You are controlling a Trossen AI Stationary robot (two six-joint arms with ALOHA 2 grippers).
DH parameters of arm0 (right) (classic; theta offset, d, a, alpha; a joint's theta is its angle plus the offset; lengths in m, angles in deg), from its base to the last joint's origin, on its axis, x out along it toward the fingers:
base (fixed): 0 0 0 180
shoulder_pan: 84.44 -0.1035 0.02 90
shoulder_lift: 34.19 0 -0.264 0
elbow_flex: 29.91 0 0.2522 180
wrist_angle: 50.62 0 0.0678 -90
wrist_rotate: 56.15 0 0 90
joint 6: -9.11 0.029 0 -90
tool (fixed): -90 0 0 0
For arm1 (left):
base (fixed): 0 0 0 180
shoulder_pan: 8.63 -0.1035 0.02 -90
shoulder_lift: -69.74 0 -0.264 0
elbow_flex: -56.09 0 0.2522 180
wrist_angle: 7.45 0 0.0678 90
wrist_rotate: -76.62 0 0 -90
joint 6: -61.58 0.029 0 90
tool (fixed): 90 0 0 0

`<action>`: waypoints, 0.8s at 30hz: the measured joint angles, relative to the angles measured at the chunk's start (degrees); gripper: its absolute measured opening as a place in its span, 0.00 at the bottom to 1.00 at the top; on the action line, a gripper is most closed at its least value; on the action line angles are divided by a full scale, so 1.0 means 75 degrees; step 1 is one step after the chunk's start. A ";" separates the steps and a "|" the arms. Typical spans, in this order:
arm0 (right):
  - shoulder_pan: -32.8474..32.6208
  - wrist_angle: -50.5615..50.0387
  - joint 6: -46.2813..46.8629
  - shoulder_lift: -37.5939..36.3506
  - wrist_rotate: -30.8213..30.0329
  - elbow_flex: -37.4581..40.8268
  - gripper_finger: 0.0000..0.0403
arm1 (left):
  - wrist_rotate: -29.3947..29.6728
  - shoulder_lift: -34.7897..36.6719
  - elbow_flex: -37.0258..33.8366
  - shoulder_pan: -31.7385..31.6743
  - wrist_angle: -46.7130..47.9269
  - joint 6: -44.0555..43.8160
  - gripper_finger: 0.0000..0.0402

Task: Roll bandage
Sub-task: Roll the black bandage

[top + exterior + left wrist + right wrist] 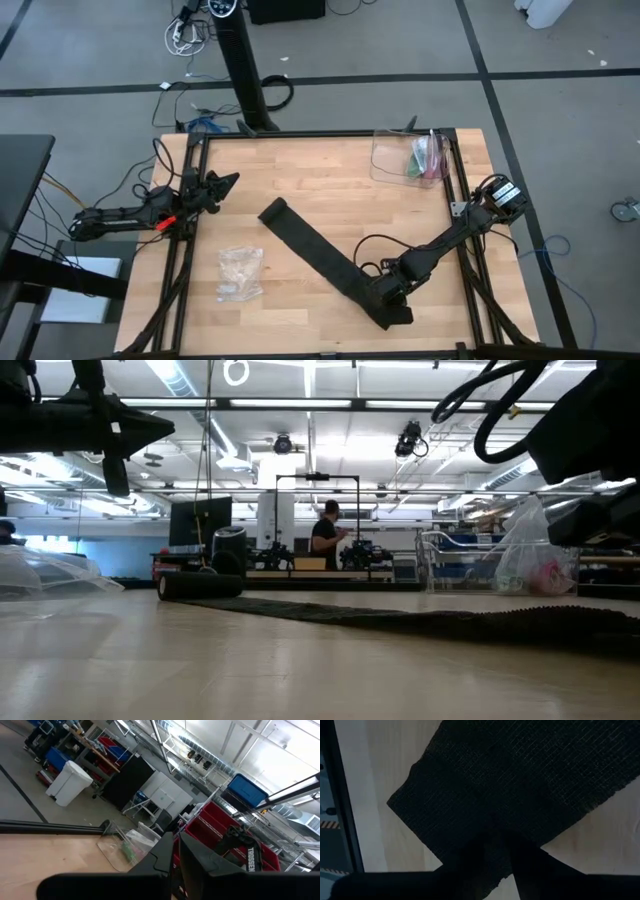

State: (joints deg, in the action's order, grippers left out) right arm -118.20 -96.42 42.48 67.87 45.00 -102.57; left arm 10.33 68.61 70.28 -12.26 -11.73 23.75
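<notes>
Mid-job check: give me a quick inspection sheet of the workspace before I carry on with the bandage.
Surface: wooden table, black frame around it.
Job's things: bandage lying unrolled as a diagonal strip, its far end partly rolled up.
Clutter: small clear plastic bag near the left edge; clear container with coloured items at the far right corner.
Grippers: right gripper down on the bandage's near end; left gripper raised over the table's left side, shut.
Cables: cable on the right arm; more on the floor.
Surroundings: person at a distant bench.
</notes>
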 joint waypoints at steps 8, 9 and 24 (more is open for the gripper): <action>0.0000 0.0001 0.0027 0.0000 -0.0057 0.0000 0.09 | 0.0001 0.0000 0.0000 -0.0002 0.0001 0.0003 0.09; 0.0000 0.0002 0.0069 0.0000 -0.0057 0.0000 0.07 | 0.0002 -0.0001 0.0000 -0.0002 0.0001 0.0003 0.09; -0.0239 0.0003 0.0235 0.0000 0.0130 -0.0430 0.02 | 0.0003 0.0000 0.0000 -0.0002 0.0003 0.0003 0.09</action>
State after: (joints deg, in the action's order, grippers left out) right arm -119.99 -96.40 44.24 67.87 45.97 -105.79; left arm 10.35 68.61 70.28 -12.27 -11.71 23.78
